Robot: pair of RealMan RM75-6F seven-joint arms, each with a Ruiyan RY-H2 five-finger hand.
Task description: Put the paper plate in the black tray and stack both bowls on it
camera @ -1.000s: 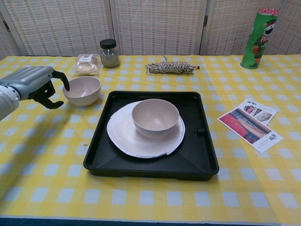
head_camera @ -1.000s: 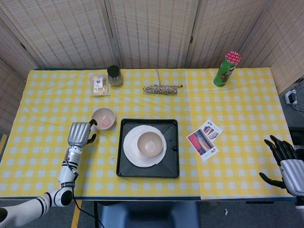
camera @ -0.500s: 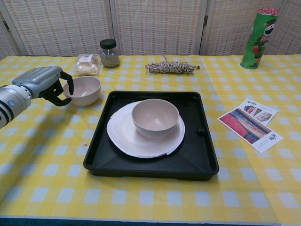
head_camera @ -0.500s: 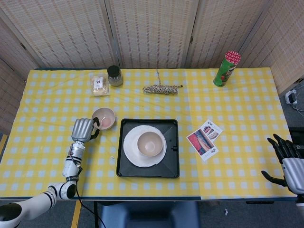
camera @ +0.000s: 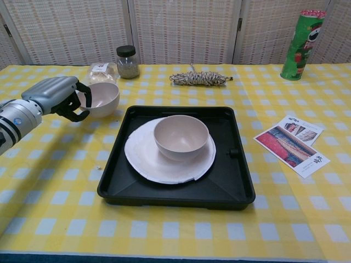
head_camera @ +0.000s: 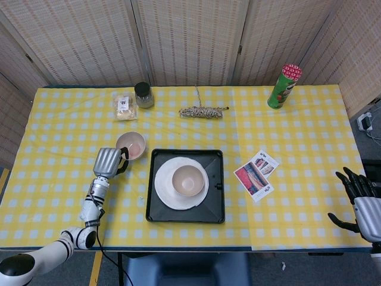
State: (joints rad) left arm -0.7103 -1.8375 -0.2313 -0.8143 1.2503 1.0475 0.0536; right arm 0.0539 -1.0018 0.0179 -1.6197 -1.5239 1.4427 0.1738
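Observation:
A black tray (head_camera: 152,205) (camera: 233,183) lies at the table's middle with the white paper plate (head_camera: 163,192) (camera: 143,158) in it. One beige bowl (head_camera: 188,180) (camera: 181,137) stands on that plate. A second bowl (head_camera: 131,145) (camera: 103,97) is just off the tray's far left corner, tilted and raised a little. My left hand (head_camera: 107,162) (camera: 57,96) grips its left rim, fingers hooked inside. My right hand (head_camera: 360,199) hangs past the table's right edge, fingers spread and holding nothing; the chest view does not show it.
Along the back stand a dark-lidded jar (head_camera: 143,94) (camera: 127,61), a snack packet (head_camera: 125,107) (camera: 100,74), a rope bundle (head_camera: 204,111) (camera: 198,78) and a green crisp can (head_camera: 284,86) (camera: 300,46). A leaflet (head_camera: 257,176) (camera: 290,145) lies right of the tray.
My left hand moved right to the second bowl, took hold of its rim, and the bowl has tipped and risen slightly. The right hand barely shifted.

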